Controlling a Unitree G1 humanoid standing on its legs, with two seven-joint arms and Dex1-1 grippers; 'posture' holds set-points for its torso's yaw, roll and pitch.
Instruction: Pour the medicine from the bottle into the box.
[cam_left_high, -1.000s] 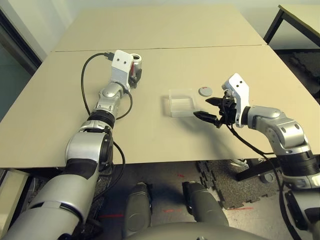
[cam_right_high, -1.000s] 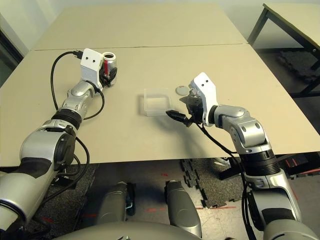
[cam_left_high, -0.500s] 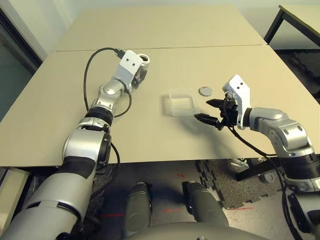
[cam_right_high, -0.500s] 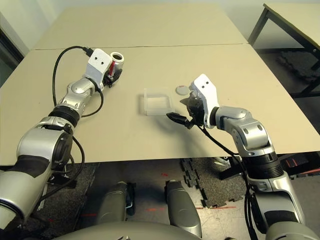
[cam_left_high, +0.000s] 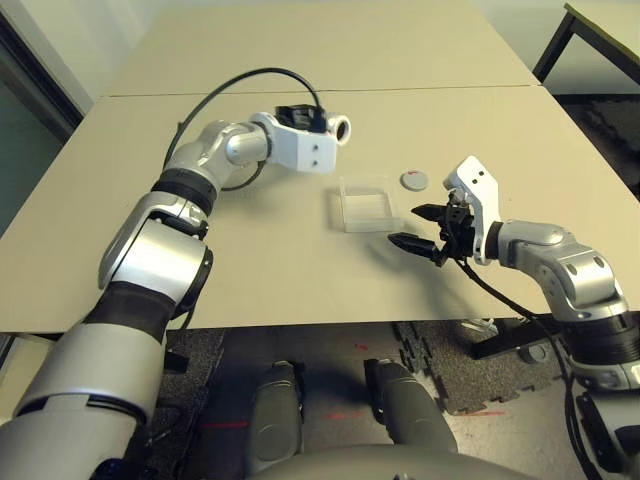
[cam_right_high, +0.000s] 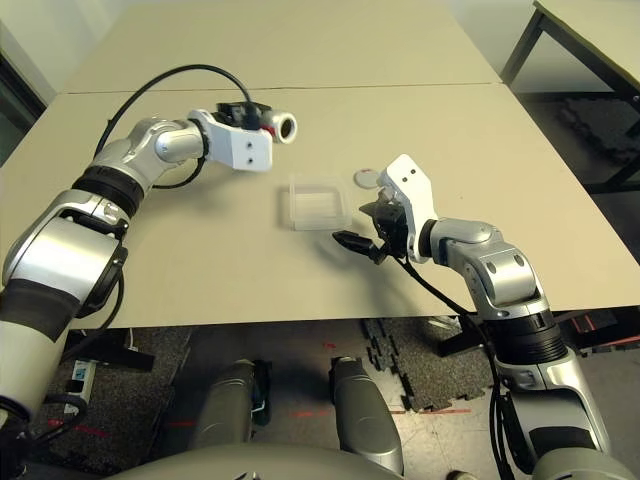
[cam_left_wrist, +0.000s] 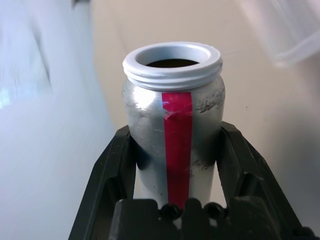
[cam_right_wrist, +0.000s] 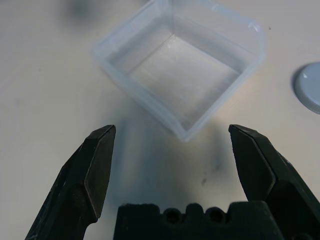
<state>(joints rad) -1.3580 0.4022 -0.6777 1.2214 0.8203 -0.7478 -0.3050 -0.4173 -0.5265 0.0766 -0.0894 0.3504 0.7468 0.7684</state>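
My left gripper is shut on the bottle, a silvery cylinder with a red stripe. The bottle has no cap, and both black fingers press its sides. It lies almost level above the table, its open mouth pointing toward the box, a short way to the box's far left. The box is a clear square tray on the table. My right gripper stands open just at the box's near right corner, with nothing between its fingers. The medicine is hidden; the bottle's inside looks dark.
A flat round grey cap disc lies on the table just to the right of the box and behind my right gripper. A seam crosses the tabletop behind the work area. Another table stands at the far right.
My left arm has swung the bottle rightward toward the box and tipped it from upright to nearly level. My right gripper has stayed open beside the box.
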